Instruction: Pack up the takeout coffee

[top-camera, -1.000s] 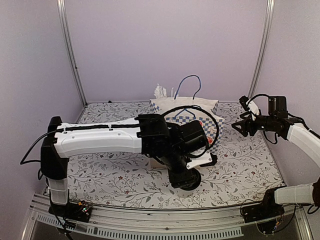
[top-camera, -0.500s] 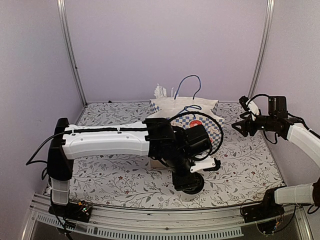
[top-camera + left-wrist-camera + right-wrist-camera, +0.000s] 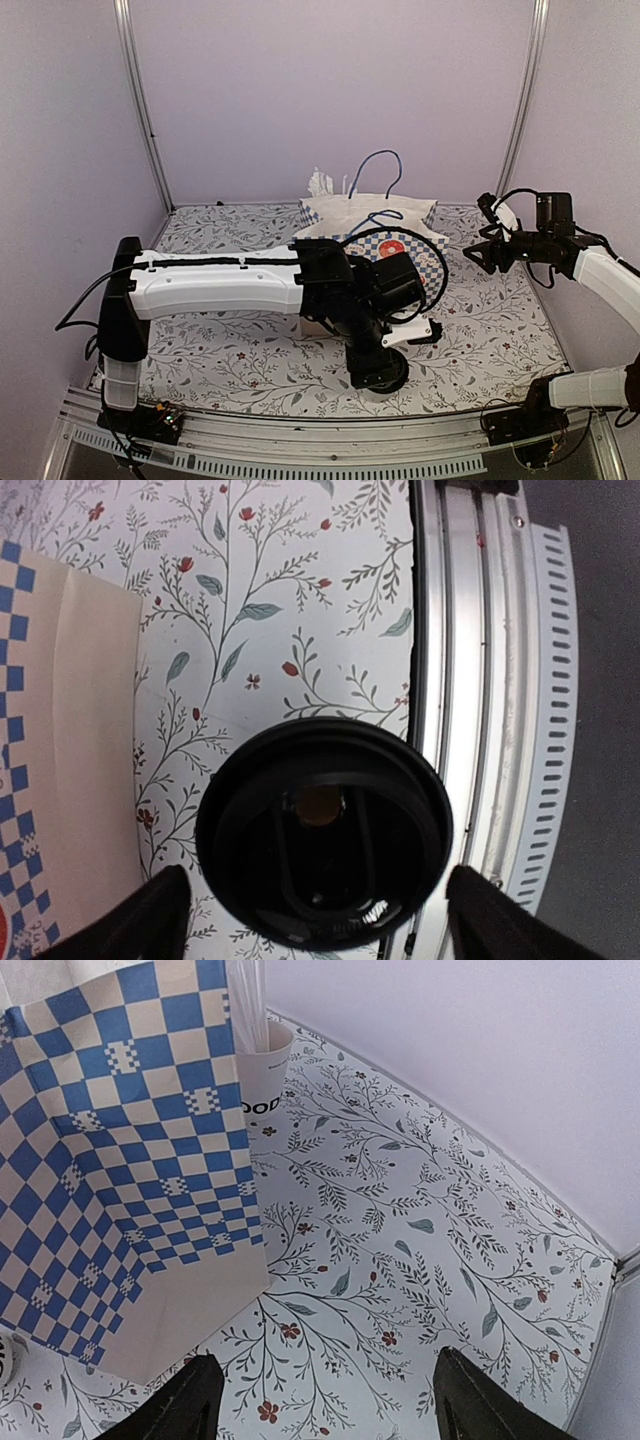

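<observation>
Left arm first: left end effector (image 3: 318, 905) aimed straight down at the table (image 3: 300, 590), fingers (image 3: 160, 915) spread wide, nothing clamped. Directly beneath it, centred between the two fingers: the takeout coffee (image 3: 323, 845), seen from above, black lid filling most of the gap. Standing upright, so long axis vertical, in line with the approach and square to the closing line. Sliver of table showing between lid rim and one finger. At the other finger, rim and finger edge meeting in the wrist view; contact or not, cannot tell. Height over the lid hard to read; in the top view, cup almost wholly hidden under the wrist.

Out past one finger, near: checked paper bag (image 3: 50, 740), likely the packing place. Out past the other finger, just beside the cup: metal rail (image 3: 490, 680) at the table's near edge.

Moving right: right end effector (image 3: 325, 1410) well apart from the coffee, on the bag's far side, fingers wide, holding nothing, floral table showing between them. Ahead and to its left: bag wall, plus a second white cup (image 3: 262, 1080) tucked beside it, not the target.

Left arm far nearer. Next move probably a retreat from the cup, just let go, leaving it standing on the table. Risk: thin wall, easy to crush or tip.
</observation>
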